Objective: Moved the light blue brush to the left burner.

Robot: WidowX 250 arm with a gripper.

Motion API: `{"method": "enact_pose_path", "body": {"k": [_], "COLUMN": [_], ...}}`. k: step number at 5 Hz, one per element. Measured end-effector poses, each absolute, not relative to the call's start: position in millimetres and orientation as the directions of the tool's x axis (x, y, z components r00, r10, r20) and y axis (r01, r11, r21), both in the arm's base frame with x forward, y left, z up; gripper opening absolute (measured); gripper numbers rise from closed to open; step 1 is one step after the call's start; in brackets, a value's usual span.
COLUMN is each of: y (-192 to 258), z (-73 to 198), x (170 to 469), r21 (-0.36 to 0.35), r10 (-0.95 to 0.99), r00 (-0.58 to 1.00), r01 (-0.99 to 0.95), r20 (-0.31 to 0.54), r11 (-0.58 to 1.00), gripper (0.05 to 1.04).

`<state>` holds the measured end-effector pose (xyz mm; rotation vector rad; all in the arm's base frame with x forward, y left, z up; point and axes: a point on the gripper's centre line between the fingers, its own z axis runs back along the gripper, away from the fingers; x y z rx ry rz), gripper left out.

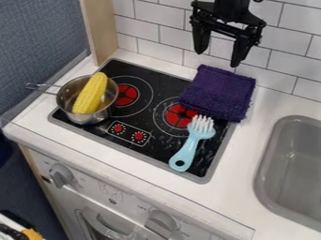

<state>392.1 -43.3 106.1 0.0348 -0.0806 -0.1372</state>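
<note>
My gripper (217, 52) hangs open at the top right, above the back of the counter, with nothing between its two spread fingers. Below and in front of it, the light blue brush (188, 149) lies on the black stovetop. Its white bristles point to the back and touch the front edge of the right burner (179, 116); its handle, with a hole at the end, slants to the front left. The left burner (126, 95) is partly covered by a metal pot.
The metal pot (78, 86) holds a yellow corn cob (91, 93) at the stove's left side, handle to the left. A folded purple cloth (218, 92) overlaps the stove's back right corner. A grey sink (294, 164) lies to the right, a tiled wall behind.
</note>
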Motion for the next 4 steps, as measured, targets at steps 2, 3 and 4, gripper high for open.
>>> {"method": "enact_pose_path", "body": {"k": [2,3,4], "y": [-42.9,-44.5,-48.6], "z": [70.8,83.2,84.7], "x": [363.5,341.1,304.6], "r21": [0.016,-0.008,0.006], "r10": [-0.126,-0.157,-0.192], "r00": [0.992,0.987,0.981], "r01": [0.126,0.157,0.192], "r20": [-0.014,0.022,0.012], "r11": [0.992,0.988,0.981], "gripper": [1.0,1.0,1.0]}}
